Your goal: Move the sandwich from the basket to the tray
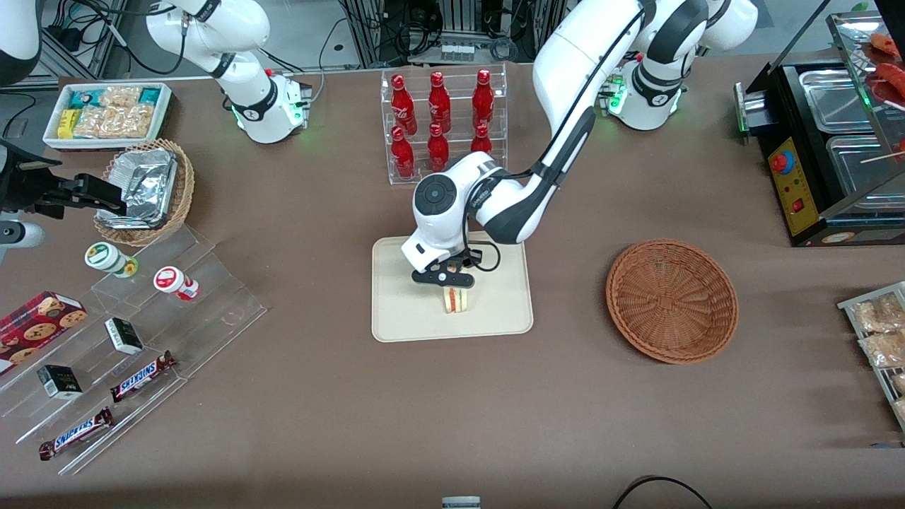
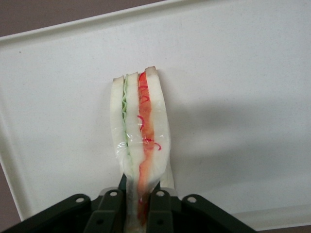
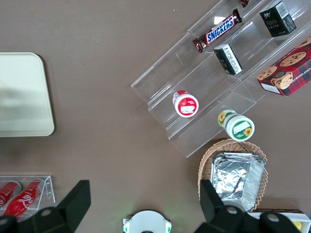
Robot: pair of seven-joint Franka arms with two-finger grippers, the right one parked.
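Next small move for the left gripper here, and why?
Probably open the fingers and release. The gripper is shut on the sandwich, which hangs over the middle of the tray, seemingly at or near its surface. The basket is already empty, so only letting go and lifting away remains.

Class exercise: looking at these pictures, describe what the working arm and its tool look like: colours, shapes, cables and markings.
The working arm has glossy white rounded shells with dark grey-black joint sections and a round dark cap with small buttons at the wrist. A thin black cable runs along it and loops beside the tool. The tool is black, with two fingers fastened by small round screws. Green lights glow at the arm's base.
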